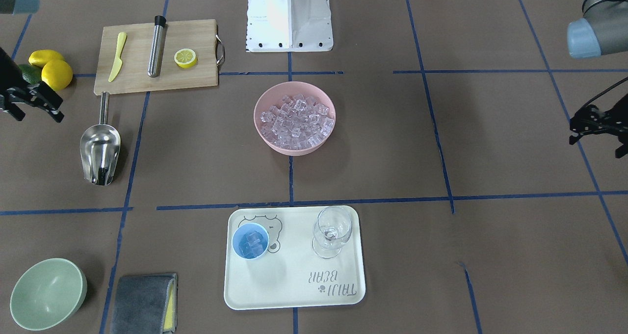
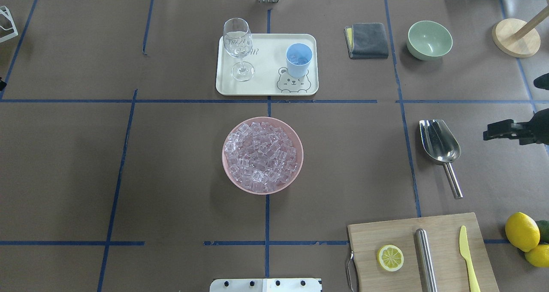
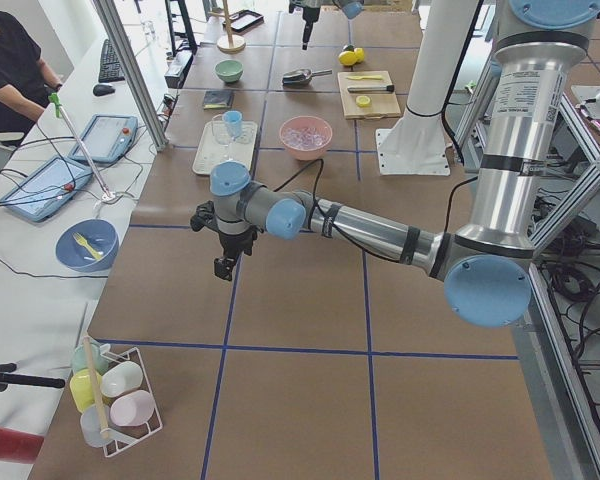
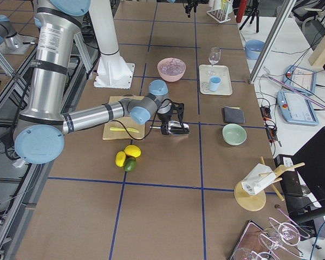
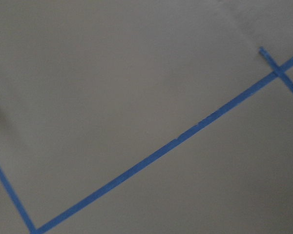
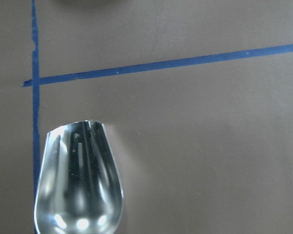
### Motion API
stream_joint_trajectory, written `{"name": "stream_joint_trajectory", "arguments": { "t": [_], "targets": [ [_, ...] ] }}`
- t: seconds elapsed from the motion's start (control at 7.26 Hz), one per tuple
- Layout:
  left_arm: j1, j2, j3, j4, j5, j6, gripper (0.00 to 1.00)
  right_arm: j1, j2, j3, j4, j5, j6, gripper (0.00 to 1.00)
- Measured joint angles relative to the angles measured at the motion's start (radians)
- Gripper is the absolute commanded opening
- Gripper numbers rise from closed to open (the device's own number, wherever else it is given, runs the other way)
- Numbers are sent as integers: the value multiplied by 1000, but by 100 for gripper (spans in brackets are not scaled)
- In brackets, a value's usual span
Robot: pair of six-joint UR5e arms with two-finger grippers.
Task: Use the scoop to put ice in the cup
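The steel scoop [image 1: 100, 150] lies empty on the table, its rod handle toward the cutting board; it also shows in the overhead view [image 2: 439, 146] and the right wrist view [image 6: 78, 185]. Ice [image 1: 296, 120] fills the pink bowl [image 1: 262, 101] at the table's middle. The light-blue cup [image 1: 250, 241] stands on the cream tray [image 1: 294, 295] with a few ice cubes in it. My right gripper [image 1: 38, 115] hovers open and empty beside the scoop, apart from it. My left gripper [image 1: 596, 146] hangs open and empty far off at the other side.
A wine glass [image 1: 332, 231] stands on the tray beside the cup. A cutting board [image 1: 196, 76] holds a yellow knife, a steel cylinder and a lemon half. Whole lemons [image 1: 51, 69], a green bowl [image 1: 48, 294] and a grey cloth [image 1: 142, 302] lie near the edges.
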Motion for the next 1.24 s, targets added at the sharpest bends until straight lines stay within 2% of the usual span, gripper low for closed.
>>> {"name": "stream_joint_trajectory", "arguments": {
  "t": [0.14, 0.28, 0.41, 0.55, 0.96, 1.24],
  "targets": [
    [-75, -23, -1, 126, -8, 0, 100, 111, 0, -63, -3, 70, -125, 100],
    [-138, -11, 6, 184, -40, 2, 100, 208, 0, -123, -5, 131, -239, 100],
    [-173, 30, 12, 204, -102, 3, 100, 286, -1, -162, -25, 172, -339, 100],
    [-187, 72, 17, 198, -157, 5, 100, 347, 6, -175, -93, 199, -441, 100],
    [-194, 107, 30, 132, -199, 7, 100, 417, 129, -174, -393, 206, -671, 100],
    [-194, 112, 22, 79, -203, 6, 100, 412, 167, -178, -440, 200, -701, 100]
  ]
}}
